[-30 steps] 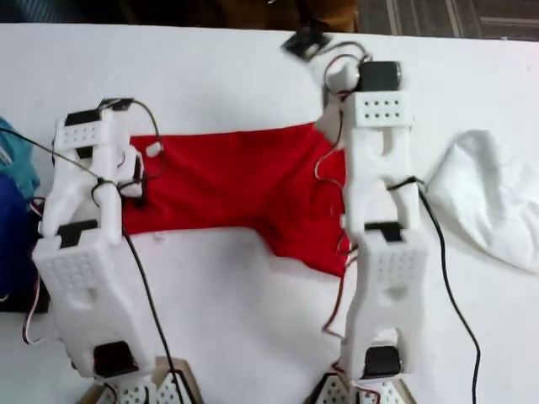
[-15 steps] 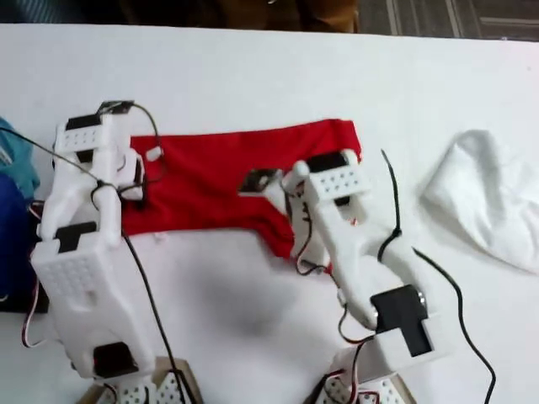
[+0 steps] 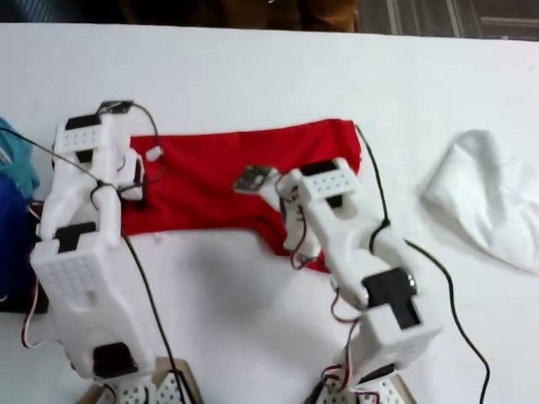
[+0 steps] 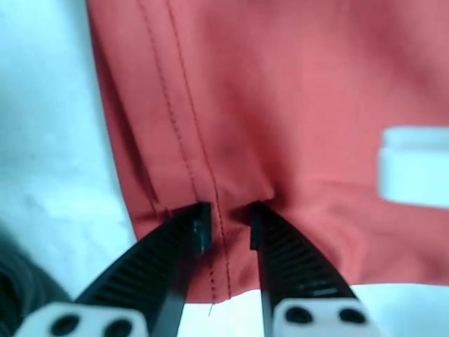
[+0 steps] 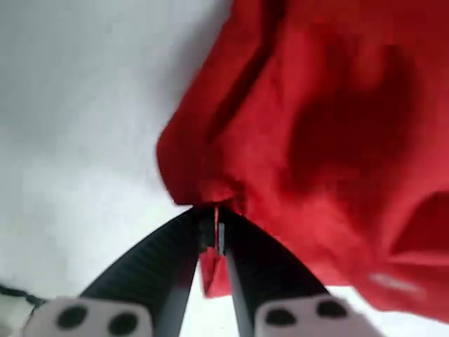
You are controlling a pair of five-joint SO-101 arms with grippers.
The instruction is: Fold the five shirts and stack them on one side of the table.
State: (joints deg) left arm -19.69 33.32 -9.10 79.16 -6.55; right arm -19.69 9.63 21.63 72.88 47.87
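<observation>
Red cloth shirt (image 3: 210,181): lying sideways across the middle of the white tabletop (image 3: 253,67). It's mostly flat, with a flap hanging toward the arms on its right half.
Left tool (image 4: 224,226): open over the stitched hem at the shirt's left end, and you can see the cloth lying unpinched between the fingers.
Right tool (image 5: 211,228): pinched tight on a bunched corner of the red fabric, over the shirt's middle-right part.
Other stuff: a crumpled white shirt (image 3: 488,198) sits well off to the right, and a blue and teal clothes pile (image 3: 13,210) is at the left edge.
Step in hand: my guess is a fold across the width, with the right arm bringing its corner over while the left arm anchors the hem.
How to do it well: hold the left end down low so it doesn't slide. Carry the right corner close above the cloth, line it up with the opposite edge, and only then let go.
Watch out: if that corner is pulled sideways too hard, the bottom layer will probably bunch up and the fold will come out crooked.
</observation>
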